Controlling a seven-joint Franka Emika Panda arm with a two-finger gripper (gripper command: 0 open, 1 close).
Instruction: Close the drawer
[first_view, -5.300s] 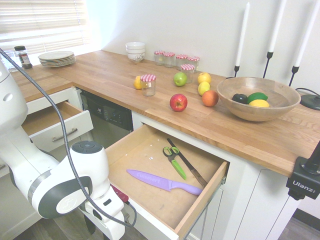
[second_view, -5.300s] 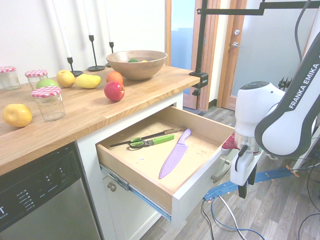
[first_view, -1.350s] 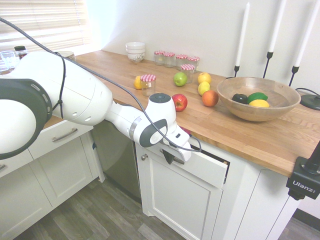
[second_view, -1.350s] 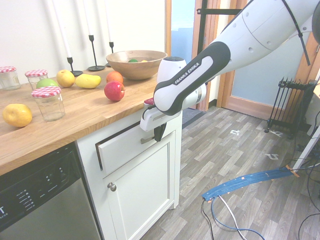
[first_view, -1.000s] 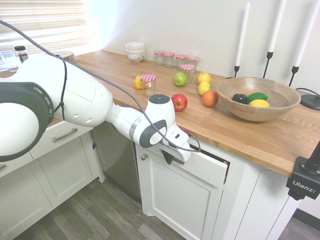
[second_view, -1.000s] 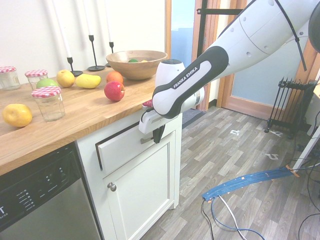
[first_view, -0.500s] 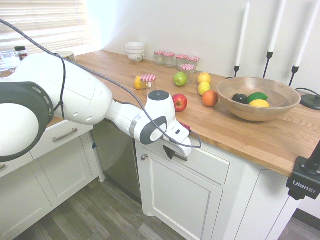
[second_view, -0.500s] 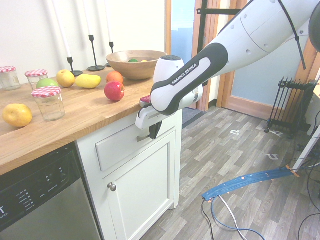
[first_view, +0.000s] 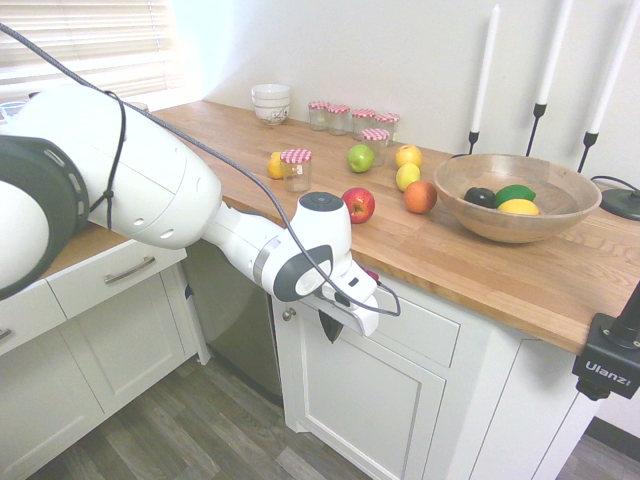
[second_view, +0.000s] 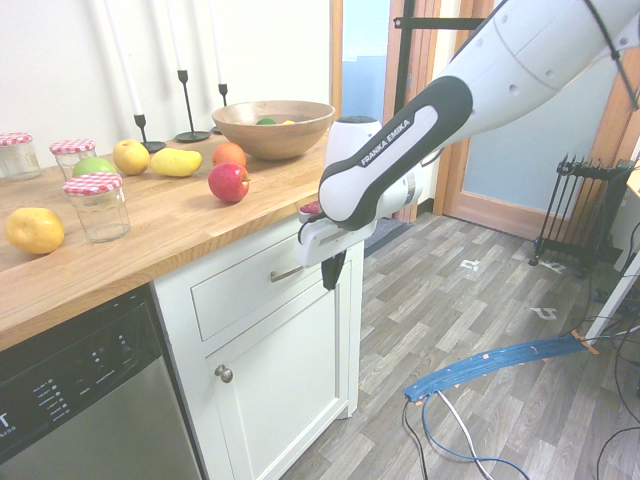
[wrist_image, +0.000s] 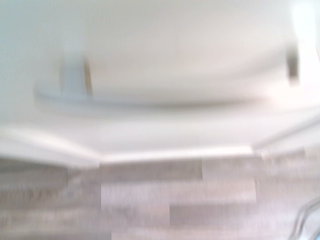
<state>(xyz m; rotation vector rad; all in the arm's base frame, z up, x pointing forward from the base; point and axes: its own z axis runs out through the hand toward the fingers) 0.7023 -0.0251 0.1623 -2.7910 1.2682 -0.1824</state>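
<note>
From the first exterior view I see the drawer (first_view: 425, 325) pushed flush under the wooden table (first_view: 470, 255), my pincer (first_view: 331, 327) clenched and empty just before it. The second exterior view shows the handle (second_view: 286, 272) beside the pincer (second_view: 330, 270). The wrist view blurs the drawer front (wrist_image: 165, 60) above grey floor (wrist_image: 150, 200).

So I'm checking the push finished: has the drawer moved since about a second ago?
No. The drawer has stayed put; its front now sits flush under the countertop, as it did a second ago.
</note>
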